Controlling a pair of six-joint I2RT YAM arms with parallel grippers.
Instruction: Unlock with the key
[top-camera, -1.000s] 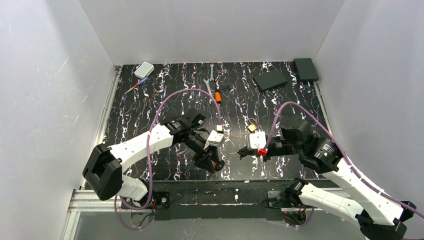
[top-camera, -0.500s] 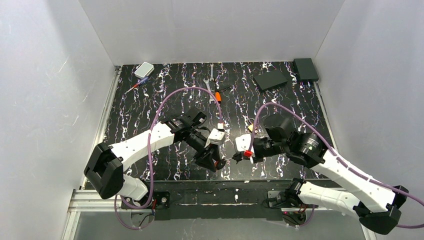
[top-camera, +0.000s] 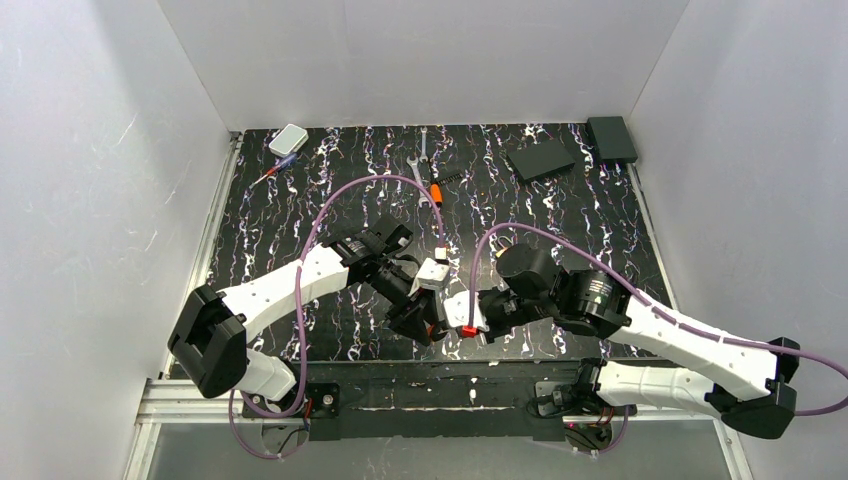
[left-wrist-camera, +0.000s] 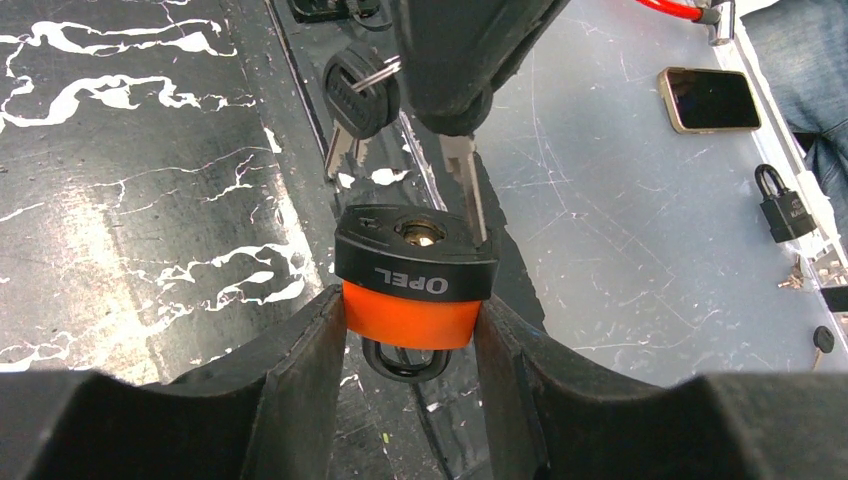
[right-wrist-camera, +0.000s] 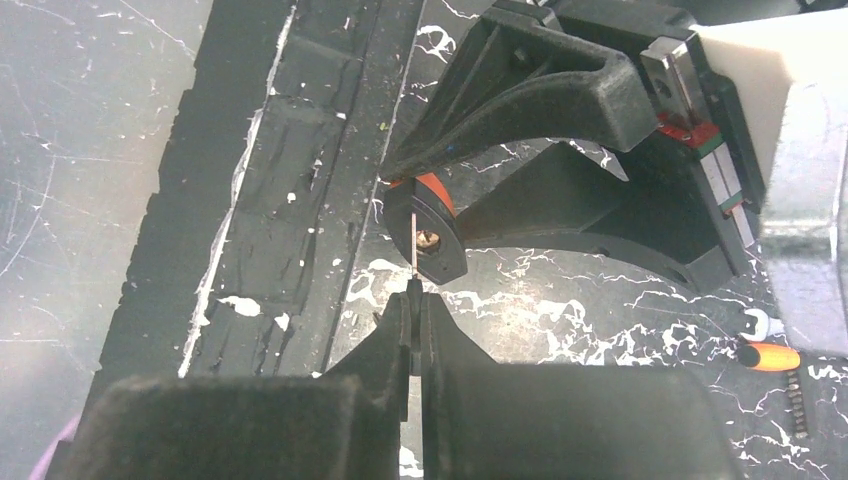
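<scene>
Left gripper (left-wrist-camera: 410, 312) clamped on orange padlock with black keyhole cap (left-wrist-camera: 415, 262), keyhole facing the right arm. Right gripper (right-wrist-camera: 414, 312) pinched shut on small silvery key (left-wrist-camera: 463, 182). Blade tip at cap just beside keyhole, not inserted.

The key (left-wrist-camera: 465, 190) is bare metal, the padlock (left-wrist-camera: 412, 290) glossy plastic.

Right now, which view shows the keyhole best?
Left wrist: the padlock keyhole faces the camera, key tip beside it. Right wrist shows it small and oblique; in the top view it is too small to see.
</scene>
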